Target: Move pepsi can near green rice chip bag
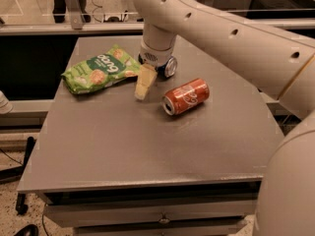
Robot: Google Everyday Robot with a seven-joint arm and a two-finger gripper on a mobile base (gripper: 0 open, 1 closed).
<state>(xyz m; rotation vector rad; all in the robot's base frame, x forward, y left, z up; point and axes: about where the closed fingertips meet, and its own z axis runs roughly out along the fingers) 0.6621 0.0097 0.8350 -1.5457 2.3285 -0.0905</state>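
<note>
The green rice chip bag lies flat at the table's back left. The pepsi can lies just right of the bag and is mostly hidden behind my wrist. Only a dark blue sliver and a round silver end show. My gripper hangs from the large white arm, pointing down at the table just in front of the can and beside the bag's right corner. An orange-red can lies on its side to the right of the gripper, apart from it.
The grey table has a drawer front below its front edge. My white arm crosses the back right of the table. A rail and floor lie behind the table, and a dark drop is at its left.
</note>
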